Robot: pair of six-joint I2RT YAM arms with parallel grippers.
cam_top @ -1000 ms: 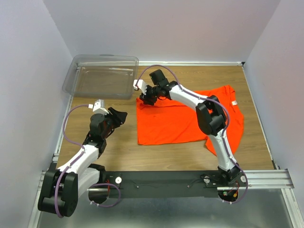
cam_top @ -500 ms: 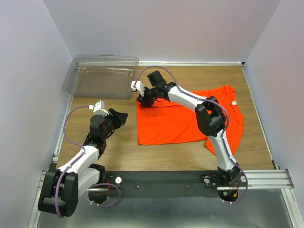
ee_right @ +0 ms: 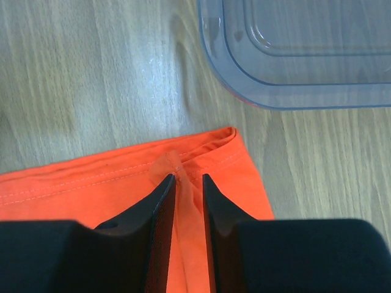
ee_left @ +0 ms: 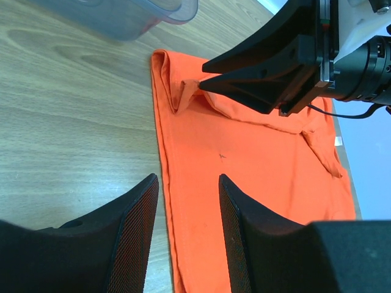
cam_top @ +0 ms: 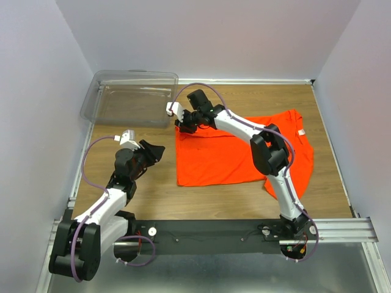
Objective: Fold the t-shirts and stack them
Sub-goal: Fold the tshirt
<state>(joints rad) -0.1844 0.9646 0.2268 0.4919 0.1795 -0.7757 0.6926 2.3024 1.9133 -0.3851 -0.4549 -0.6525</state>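
The bright orange short-sleeved soft t-shirt [cam_top: 232, 155] lay spread out on the brown wooden table [cam_top: 153, 195], from the middle over to the right. The right gripper [ee_right: 188, 178] was at the shirt's far left corner, with its two jaws closing on a little ridge of orange cloth by the hem. The left gripper [ee_left: 188, 183] hung over the wood just left of the shirt, jaws apart and holding nothing, and the clear plastic tub [cam_top: 131, 97] sat at the far left.

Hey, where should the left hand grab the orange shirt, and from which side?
I'd take the shirt by its near-left corner, coming in from the left. That edge lies flat and straight on the table, facing the open left hand, and mirrors the far-left corner the right hand is closing on.
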